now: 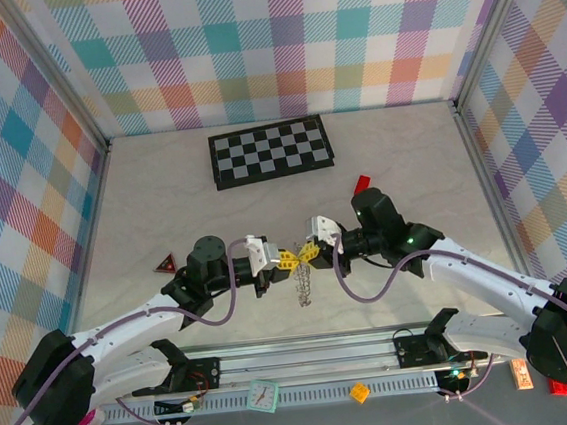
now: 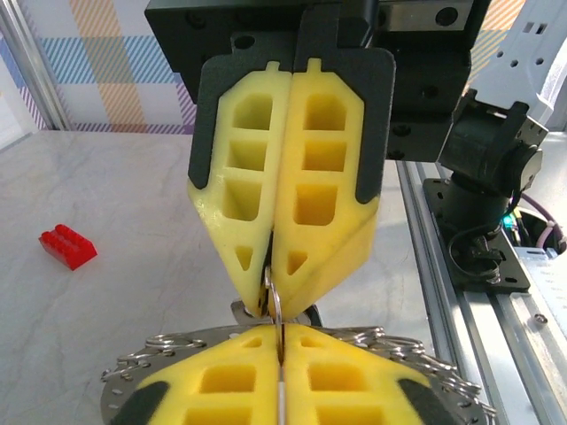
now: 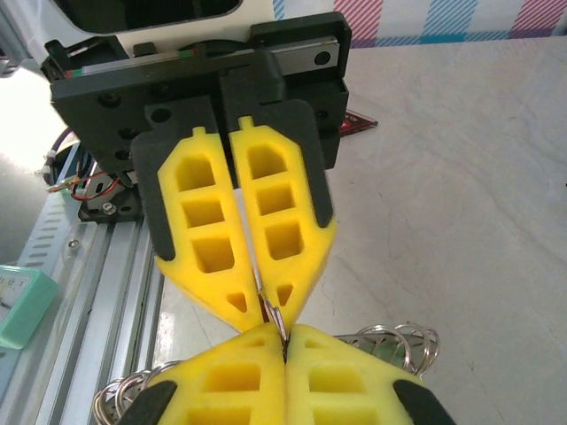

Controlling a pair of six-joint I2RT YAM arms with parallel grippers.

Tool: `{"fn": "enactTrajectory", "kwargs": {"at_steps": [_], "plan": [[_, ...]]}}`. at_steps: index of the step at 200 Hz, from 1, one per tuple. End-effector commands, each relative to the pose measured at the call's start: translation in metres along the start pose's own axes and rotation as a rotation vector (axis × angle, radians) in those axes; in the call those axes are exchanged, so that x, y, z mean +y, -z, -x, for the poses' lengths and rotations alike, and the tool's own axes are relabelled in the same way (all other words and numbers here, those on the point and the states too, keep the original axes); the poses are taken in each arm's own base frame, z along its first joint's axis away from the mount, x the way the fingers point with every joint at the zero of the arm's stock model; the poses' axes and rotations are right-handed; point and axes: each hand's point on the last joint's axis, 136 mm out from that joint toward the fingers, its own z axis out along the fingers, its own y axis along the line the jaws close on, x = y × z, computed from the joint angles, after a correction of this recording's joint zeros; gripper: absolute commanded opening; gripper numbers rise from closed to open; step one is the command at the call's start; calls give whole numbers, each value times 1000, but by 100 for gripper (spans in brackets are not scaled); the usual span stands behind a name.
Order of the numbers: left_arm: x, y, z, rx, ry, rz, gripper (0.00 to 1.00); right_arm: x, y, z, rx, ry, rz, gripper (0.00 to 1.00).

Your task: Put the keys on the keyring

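Pinching the keyring (image 1: pixel 304 289) tip-to-tip, left claw (image 1: pixel 286 260) and right claw (image 1: pixel 311 254) suspend it. Probable purpose: steadying a loop for threading.

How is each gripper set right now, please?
Left gripper: closed, pinching the keyring.
Right gripper: closed, also pinching the keyring.
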Motion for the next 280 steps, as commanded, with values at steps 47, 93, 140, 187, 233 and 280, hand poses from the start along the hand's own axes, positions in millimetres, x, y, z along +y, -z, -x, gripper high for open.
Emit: {"fn": "enactTrajectory", "kwargs": {"at_steps": [47,93,140,187,233,280], "plan": [[7,6,-4,126,-22,40,23,6,3,-9,174,94,10,0],[8,2,-5,165,3,25,22,8,-3,-4,238,155,8,0],[12,1,2,152,-3,39,16,17,-10,2,235,161,52,0],[13,3,2,144,-14,57,0,14,-4,12,125,94,30,19],[3,3,5,67,-17,18,0,2,4,4,47,-21,6,31],[0,3,8,19,-18,4,0,3,-1,-6,41,-58,20,30]]}}
